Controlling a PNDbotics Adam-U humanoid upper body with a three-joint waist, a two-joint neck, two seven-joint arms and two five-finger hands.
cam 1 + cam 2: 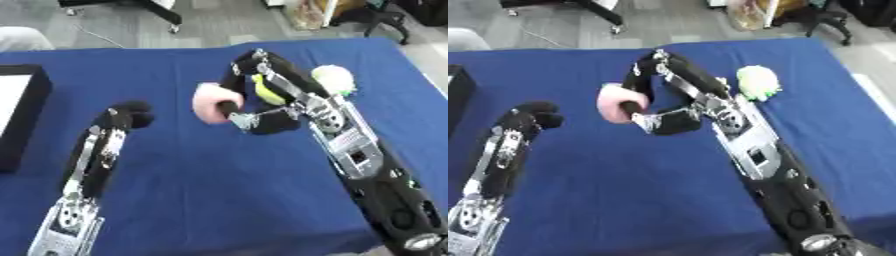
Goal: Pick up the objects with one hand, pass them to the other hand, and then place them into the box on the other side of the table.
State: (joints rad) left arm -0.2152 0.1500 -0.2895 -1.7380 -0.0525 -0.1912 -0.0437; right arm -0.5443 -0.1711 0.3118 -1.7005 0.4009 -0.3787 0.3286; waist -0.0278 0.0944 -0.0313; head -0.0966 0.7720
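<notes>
My right hand (259, 121) is over the middle of the blue table (219, 190), shut on a pink rounded object (210, 102) that sticks out to its left. The right forearm arches in from the lower right and bends back down to the hand. My left hand (129, 115) hovers left of centre, a short gap from the pink object, its fingers relaxed and holding nothing. A black box (24, 112) with a white inside stands at the table's left edge. A white and green soft object (756, 82) lies on the table behind the right arm.
A yellow thing (262, 91) shows through the bend of the right arm, mostly hidden. Grey floor and chair legs (166, 17) lie beyond the table's far edge. Bare blue cloth stretches between the arms toward the near edge.
</notes>
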